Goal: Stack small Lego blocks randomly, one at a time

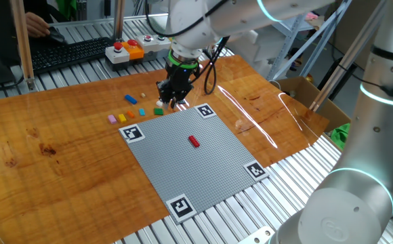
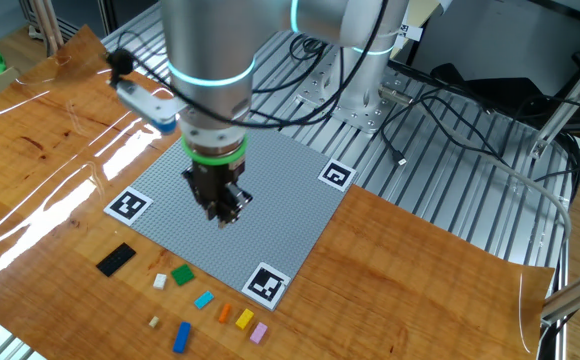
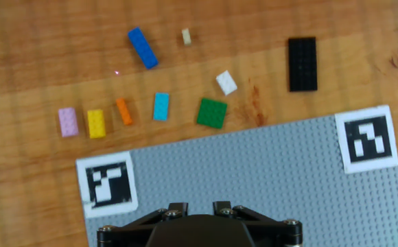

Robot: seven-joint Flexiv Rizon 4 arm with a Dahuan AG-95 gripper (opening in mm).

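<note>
No readable words, numbers or brands anywhere. The only signs are black-and-white square tags (image 3: 108, 186) at the corners of the grey baseplate (image 3: 267, 185), each showing a blocky coded pattern and no letters; the bricks are unmarked.

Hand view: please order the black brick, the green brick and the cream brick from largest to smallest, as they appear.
1. black brick
2. green brick
3. cream brick, clearly the smallest

All lie flat on the wooden table, so nearness matters little.
</note>
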